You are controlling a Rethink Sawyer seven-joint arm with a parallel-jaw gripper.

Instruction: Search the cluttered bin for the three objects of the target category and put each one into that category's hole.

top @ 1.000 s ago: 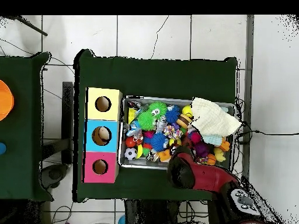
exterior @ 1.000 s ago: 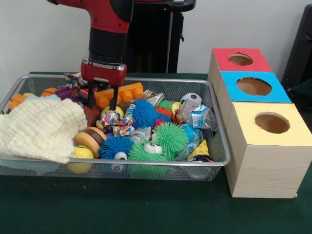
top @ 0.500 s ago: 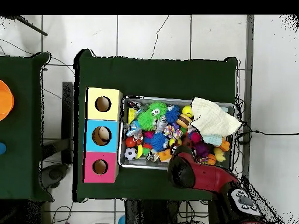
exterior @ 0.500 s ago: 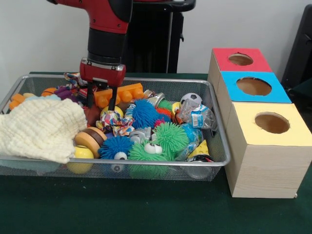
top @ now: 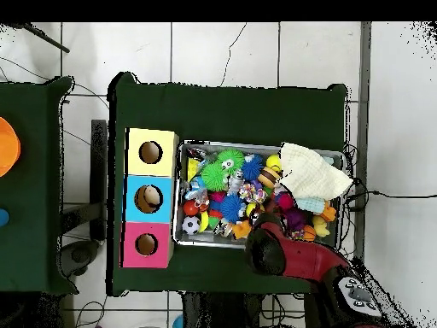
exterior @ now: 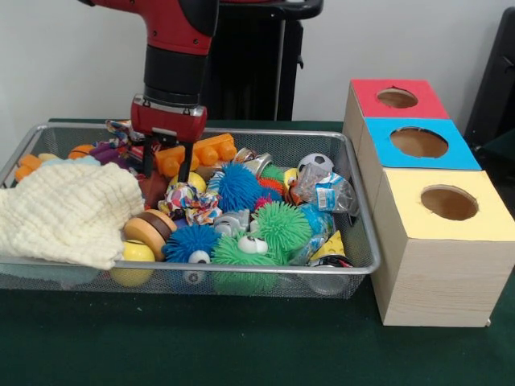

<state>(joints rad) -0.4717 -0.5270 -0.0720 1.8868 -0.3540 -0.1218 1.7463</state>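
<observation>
A wire bin (exterior: 241, 131) is heaped with toys: blue spiky balls (exterior: 239, 186), a green spiky ball (exterior: 283, 223), a small soccer ball (exterior: 315, 163), an orange toy brick (exterior: 201, 151) and a wooden ring toy (exterior: 149, 229). My gripper (exterior: 167, 173) hangs open in the bin's far left part. Its fingers (exterior: 149, 165) straddle the left end of the orange brick, above a yellow ball (exterior: 189, 182), and hold nothing. In the overhead view the arm (top: 269, 248) covers the gripper at the bin's lower edge (top: 213, 243).
A cream cloth (exterior: 68, 213) drapes over the bin's left end. To the right of the bin stand three boxes with round holes: red (exterior: 397, 98), blue (exterior: 418, 142) and yellow (exterior: 449, 203). Green cloth covers the table (exterior: 241, 346).
The gripper has stayed in place over the orange brick. It stays open, and the toys have barely shifted.
</observation>
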